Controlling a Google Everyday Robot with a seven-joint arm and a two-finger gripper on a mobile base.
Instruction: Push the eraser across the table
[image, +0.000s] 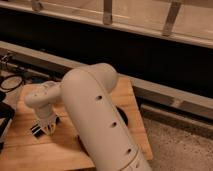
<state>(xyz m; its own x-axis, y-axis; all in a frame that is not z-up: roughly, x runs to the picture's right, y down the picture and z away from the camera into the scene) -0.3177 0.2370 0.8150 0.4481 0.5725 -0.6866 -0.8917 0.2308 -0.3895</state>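
Note:
The light-brown wooden table (127, 100) fills the lower left of the camera view. My white arm reaches over it from the bottom centre and bends back to the left. My gripper (46, 127) points down at the table's left part, close to the surface. The eraser (36, 131), a small dark flat block, lies on the table right behind the gripper, showing on both sides of it. I cannot tell if they touch.
A black round disc (123, 118) lies on the table to the right, mostly hidden behind my arm. A dark ring-shaped object (11, 82) sits off the table's far left corner. Grey speckled floor (182, 145) lies to the right. A dark wall runs behind the table.

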